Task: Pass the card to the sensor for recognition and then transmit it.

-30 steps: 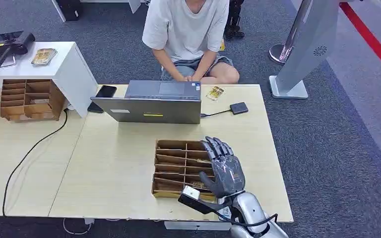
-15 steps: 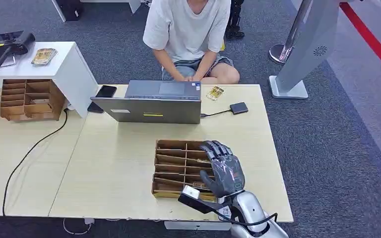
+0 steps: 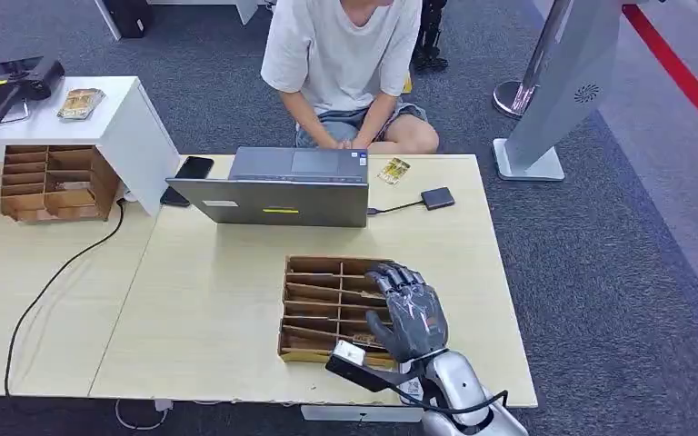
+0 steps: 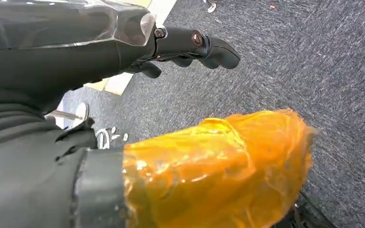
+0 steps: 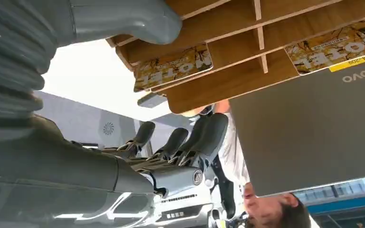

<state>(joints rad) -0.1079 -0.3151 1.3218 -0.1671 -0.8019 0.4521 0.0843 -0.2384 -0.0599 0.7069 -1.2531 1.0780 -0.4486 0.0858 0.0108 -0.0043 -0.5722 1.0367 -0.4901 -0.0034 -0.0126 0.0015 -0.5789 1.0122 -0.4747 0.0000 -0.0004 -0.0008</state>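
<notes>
right hand [image 3: 409, 313] dark grey | forearm [image 3: 459, 386] silver | thumb [image 5: 123, 19] grey

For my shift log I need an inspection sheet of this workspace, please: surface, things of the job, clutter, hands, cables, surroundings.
Surface: pale wooden table, two tops joined.
Job's things: card rack near the front edge, cards in its slots; one card beside the laptop; sensor at the far right.
Clutter: phone; second rack at the left; white stand with cards.
Hands: right hand over the rack, holding nothing; left hand hangs above the carpet, fingers extended.
Cables: black cable across the left top; short lead from laptop to sensor.
Surroundings: seated person; grey kiosk; carpet.
</notes>
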